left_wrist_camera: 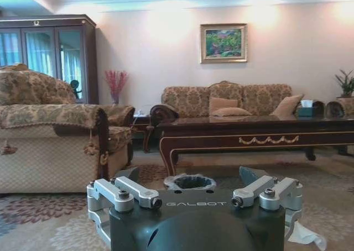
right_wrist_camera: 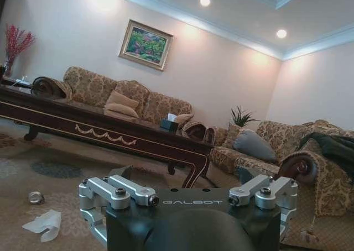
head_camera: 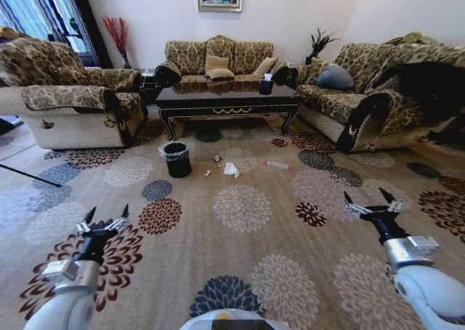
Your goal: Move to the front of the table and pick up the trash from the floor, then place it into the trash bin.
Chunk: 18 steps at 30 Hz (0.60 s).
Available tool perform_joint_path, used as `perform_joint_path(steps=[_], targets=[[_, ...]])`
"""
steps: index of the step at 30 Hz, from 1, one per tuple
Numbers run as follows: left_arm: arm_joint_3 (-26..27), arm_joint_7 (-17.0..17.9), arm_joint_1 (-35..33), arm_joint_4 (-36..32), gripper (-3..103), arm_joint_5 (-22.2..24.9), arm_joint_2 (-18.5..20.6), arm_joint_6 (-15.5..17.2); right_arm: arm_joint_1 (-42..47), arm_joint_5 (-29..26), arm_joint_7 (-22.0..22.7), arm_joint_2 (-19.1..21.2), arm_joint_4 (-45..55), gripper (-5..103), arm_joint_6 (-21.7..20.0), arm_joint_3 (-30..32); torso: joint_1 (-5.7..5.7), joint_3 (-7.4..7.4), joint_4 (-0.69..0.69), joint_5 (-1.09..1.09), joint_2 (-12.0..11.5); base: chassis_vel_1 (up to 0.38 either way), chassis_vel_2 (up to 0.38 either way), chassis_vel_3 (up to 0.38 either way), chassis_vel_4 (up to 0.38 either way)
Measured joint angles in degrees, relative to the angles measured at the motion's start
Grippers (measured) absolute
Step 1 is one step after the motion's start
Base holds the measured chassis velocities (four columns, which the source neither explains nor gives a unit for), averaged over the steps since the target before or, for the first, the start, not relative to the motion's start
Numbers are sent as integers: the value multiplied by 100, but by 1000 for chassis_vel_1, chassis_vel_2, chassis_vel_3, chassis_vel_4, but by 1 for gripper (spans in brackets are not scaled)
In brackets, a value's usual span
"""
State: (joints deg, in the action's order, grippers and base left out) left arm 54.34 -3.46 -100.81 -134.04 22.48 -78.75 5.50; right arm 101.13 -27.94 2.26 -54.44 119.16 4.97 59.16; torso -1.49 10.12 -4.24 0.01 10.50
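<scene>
Black wood and gold scrolls mark the table (head_camera: 229, 99) ahead, well beyond my reach. On the carpet (head_camera: 240, 264) before it lies the trash: a white tissue (head_camera: 231, 169), a tiny white scrap (head_camera: 208, 173), a small round metallic bit (head_camera: 217, 158) and a clear bottle-like piece (head_camera: 277, 166) off to the right. The bin (head_camera: 176, 159), black with a crinkly liner, stands on the floor just left of the tissue, near the table's left leg.

My left gripper (head_camera: 105, 214) hangs low at my left, fingers spread and empty. My right gripper (head_camera: 369, 197) hangs the same way on my right, open, holding nothing.

As I judge it, the step in hand is the approach; nothing is picked up yet. To do it well I should roll straight forward and stop short of the litter, so no wheel runs over the tissue or nudges the bin. I should keep both arms clear of the sofas (head_camera: 69, 101) at either side and tell real scraps from the carpet's pale flowers.
</scene>
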Motion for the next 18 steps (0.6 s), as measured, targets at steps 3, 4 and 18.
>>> perform_joint_path(steps=[3,4,18], targets=[[-9,9,-19,-111,100,42,1,45,2,23,-7,-18,10,100,10,-8,15,-42,0,-1,-58,0,0,0,0],[-9,15,-29,-175,100,100,4,81,1,31,-9,-24,10,100,12,-9,23,-60,0,-1,-86,0,0,0,0],[16,74,-192,-651,100,467,-10,272,33,149,-13,-115,42,100,25,-34,76,-317,1,-1,-393,0,0,0,0]])
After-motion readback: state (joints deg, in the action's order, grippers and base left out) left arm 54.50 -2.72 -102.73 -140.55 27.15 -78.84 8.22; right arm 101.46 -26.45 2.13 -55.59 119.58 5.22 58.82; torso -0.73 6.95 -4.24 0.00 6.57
